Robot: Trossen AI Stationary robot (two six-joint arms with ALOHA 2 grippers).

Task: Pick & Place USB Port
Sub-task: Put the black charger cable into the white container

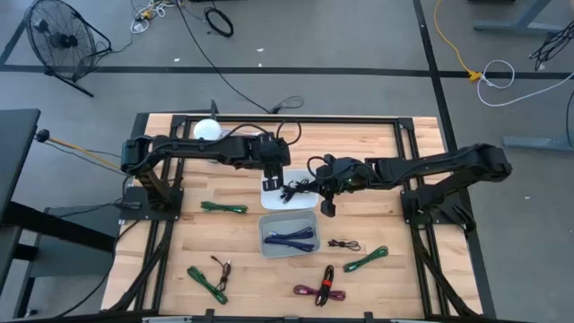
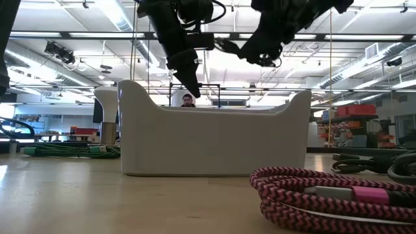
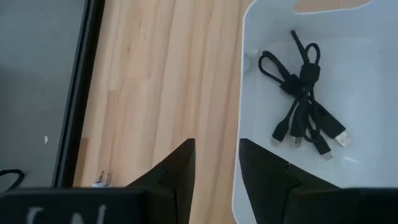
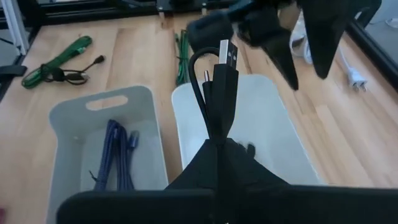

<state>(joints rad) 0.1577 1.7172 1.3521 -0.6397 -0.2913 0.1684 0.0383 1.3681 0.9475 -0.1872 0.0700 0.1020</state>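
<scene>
A white bin (image 1: 289,201) stands mid-table, and a bundled black USB cable (image 3: 305,87) lies on its floor. My right gripper (image 4: 217,142) hangs over this bin, coming from the table's right, and is shut on a second black USB cable (image 4: 219,81). My left gripper (image 3: 217,163) hovers open above the bin's left rim (image 3: 244,93), with nothing between its fingers. A grey bin (image 1: 267,224) holding blue cables (image 4: 115,155) stands just nearer than the white one. My right gripper pinches the folded black cable bundle between its two fingers at its lower part (image 4: 217,127). The fingers slant down from the table's right. The rest of the bundle sticks out past the fingertips, its USB plug (image 4: 227,53) foremost, and is clear of the white bin below.
Green cables (image 1: 224,207) (image 1: 208,283) (image 1: 366,260), a pink-and-black cable (image 1: 314,289) and thin dark cables (image 1: 344,243) (image 1: 221,266) lie on the wood around the bins. A white round object (image 1: 206,130) sits at the far left. A person (image 2: 188,101) shows beyond the table.
</scene>
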